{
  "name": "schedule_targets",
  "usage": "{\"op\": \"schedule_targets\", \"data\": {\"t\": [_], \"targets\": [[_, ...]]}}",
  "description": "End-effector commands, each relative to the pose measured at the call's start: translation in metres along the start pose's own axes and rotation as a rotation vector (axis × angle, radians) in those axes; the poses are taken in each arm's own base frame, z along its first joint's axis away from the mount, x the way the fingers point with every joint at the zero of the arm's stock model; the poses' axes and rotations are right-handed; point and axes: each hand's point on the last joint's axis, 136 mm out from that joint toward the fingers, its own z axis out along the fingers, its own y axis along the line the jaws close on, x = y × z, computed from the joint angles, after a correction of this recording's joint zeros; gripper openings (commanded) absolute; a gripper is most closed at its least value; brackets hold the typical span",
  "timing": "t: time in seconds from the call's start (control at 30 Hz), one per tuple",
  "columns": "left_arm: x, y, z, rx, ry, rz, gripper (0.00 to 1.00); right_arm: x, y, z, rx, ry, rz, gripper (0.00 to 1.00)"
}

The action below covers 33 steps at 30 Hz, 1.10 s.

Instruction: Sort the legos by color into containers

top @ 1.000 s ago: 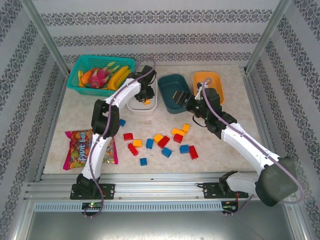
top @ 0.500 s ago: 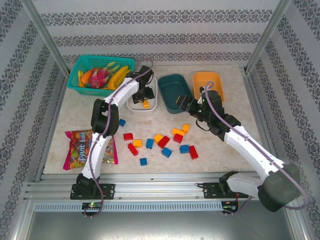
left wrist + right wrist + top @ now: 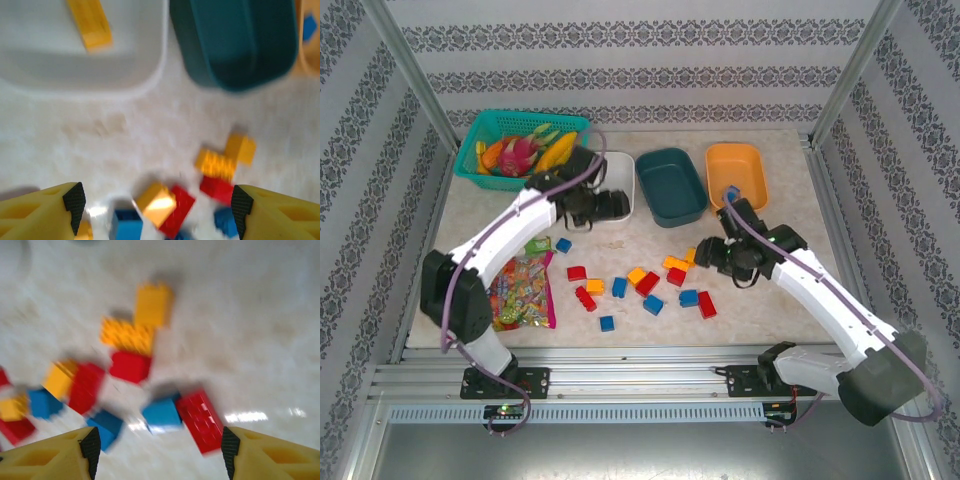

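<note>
Red, blue and yellow legos [image 3: 648, 284] lie scattered mid-table. The white tub [image 3: 623, 165] holds one yellow brick [image 3: 90, 25]. The dark teal tub [image 3: 670, 185] looks bare inside. A blue brick [image 3: 731, 190] lies in the orange tub [image 3: 737, 162]. My left gripper [image 3: 616, 205] hovers open at the white tub's near edge, and its wrist view shows it [image 3: 157, 205] above a yellow brick [image 3: 156, 202] and a red one [image 3: 177, 210]. My right gripper [image 3: 705, 255] hangs open over the pile's right side, and its own view [image 3: 160, 450] shows a blue brick [image 3: 161, 412] and a red brick [image 3: 200, 420] beneath it.
A teal mesh basket of toy fruit [image 3: 520, 145] stands at the back left. A colourful candy bag [image 3: 520, 290] lies at the left, partly under my left arm. Metal frame posts [image 3: 415, 75] rise at the back corners.
My left gripper has pulled back out of the white tub, leaving the yellow brick there. My right gripper has swung from the teal tub down towards the pile.
</note>
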Motion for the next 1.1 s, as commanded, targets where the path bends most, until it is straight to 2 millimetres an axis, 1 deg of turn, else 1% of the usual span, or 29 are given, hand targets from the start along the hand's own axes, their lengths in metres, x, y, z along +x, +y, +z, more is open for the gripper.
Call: {"op": "schedule_targets", "data": {"t": [0.0,0.07,0.17,0.27,0.37,0.43,0.57,0.7,0.8,0.97,1.07], "targets": [[0.054,-0.012,0.005,0.100,0.084,0.090,0.79,0.067,-0.034,0.015,0.176,0.255,-0.081,0.67],[0.082,-0.014,0.001,0.127,0.107,0.123,0.79,0.082,-0.036,0.028,0.203,0.294,-0.094,0.69],[0.110,-0.014,-0.008,0.160,0.121,0.166,0.79,0.089,-0.044,0.047,0.237,0.312,-0.087,0.71],[0.126,-0.011,-0.016,0.196,0.118,0.172,0.79,0.085,-0.049,0.060,0.264,0.315,-0.088,0.72],[0.137,-0.006,-0.022,0.217,0.114,0.170,0.80,0.079,-0.044,0.073,0.253,0.318,-0.099,0.72],[0.139,-0.002,-0.024,0.209,0.107,0.166,0.81,0.078,-0.040,0.083,0.237,0.338,-0.113,0.71],[0.136,-0.002,-0.027,0.207,0.089,0.156,0.81,0.070,-0.037,0.094,0.245,0.344,-0.138,0.67],[0.131,-0.005,-0.029,0.214,0.069,0.144,0.81,0.057,-0.046,0.098,0.295,0.337,-0.151,0.62],[0.129,-0.006,-0.029,0.220,0.059,0.130,0.80,0.052,-0.046,0.103,0.288,0.340,-0.159,0.55],[0.130,-0.006,-0.029,0.226,0.058,0.128,0.80,0.055,-0.044,0.111,0.270,0.362,-0.175,0.41],[0.130,-0.009,-0.030,0.236,0.057,0.128,0.81,0.055,-0.045,0.107,0.272,0.347,-0.173,0.34]]}}
